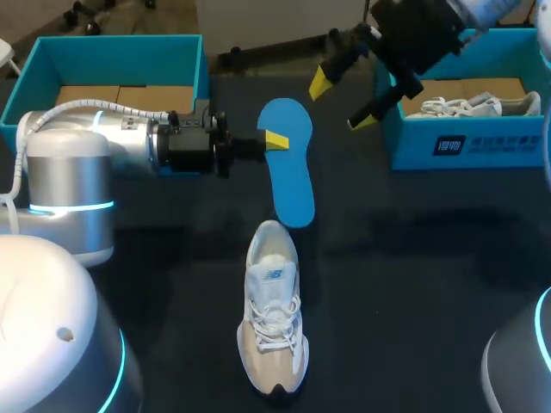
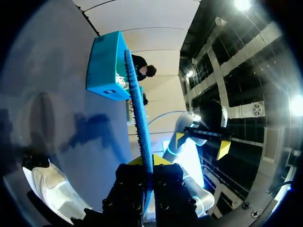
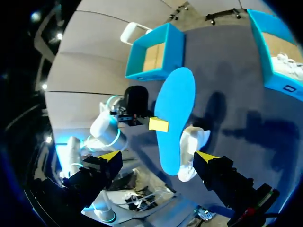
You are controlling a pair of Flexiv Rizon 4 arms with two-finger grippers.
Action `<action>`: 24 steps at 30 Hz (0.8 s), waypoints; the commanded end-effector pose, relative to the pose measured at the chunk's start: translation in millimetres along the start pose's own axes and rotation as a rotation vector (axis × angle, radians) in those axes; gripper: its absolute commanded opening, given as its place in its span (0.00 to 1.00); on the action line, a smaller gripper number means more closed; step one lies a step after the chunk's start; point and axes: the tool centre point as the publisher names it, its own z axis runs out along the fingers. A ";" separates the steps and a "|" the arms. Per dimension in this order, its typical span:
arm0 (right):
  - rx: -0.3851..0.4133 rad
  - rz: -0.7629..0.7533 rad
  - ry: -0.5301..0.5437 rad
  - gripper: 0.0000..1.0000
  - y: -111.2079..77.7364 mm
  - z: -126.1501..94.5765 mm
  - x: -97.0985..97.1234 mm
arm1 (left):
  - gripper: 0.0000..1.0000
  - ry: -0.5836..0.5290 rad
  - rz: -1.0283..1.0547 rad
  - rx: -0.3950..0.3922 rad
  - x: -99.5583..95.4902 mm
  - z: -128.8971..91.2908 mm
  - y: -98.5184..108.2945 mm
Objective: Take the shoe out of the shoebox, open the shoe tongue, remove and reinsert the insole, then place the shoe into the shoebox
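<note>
— Starting at the left: what does the left arm have?

— It comes in past the empty left shoebox [image 1: 120, 53]. The left gripper [image 1: 275, 140] is closed on one long edge of the blue insole [image 1: 291, 176], near its far end. In the left wrist view the insole runs edge-on straight out between the two fingers, so the pinch is on its flat faces.

— And which way does the insole lie?

— Its long axis runs away from the robot and back toward it, broad face up. Its near end hangs just beyond the heel opening of the shoe [image 1: 274, 318].

— How does the shoe sit?

— It lies upright on the table [image 1: 413, 284], toe toward the robot and opening at the far end. Its length is nearly in line with the insole.

— So the reinsertion depends on that line-up?

— Probably. The insole's near end already points at the opening, and only the left arm is holding it.

— What about the right side?

— The right gripper [image 1: 341, 101] hangs wide open and empty, raised beside the insole's far end. It is well away from the shoe. Behind it, the right shoebox [image 1: 469, 148] holds a second shoe [image 1: 482, 105].
</note>
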 end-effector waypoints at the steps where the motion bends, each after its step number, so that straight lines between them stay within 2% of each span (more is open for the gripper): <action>1: -0.022 -0.016 0.485 1.00 -7.4 6.2 -8.2 | 0.00 -0.001 0.001 -0.001 -0.3 -0.1 0.1; 14: -0.016 -0.037 0.565 1.00 -3.7 21.3 -21.1 | 0.00 -0.001 0.001 -0.001 -0.3 -0.1 0.1; 24: -0.019 -0.033 0.564 1.00 -3.0 27.3 -23.5 | 0.00 -0.001 0.001 -0.001 -0.3 -0.1 0.1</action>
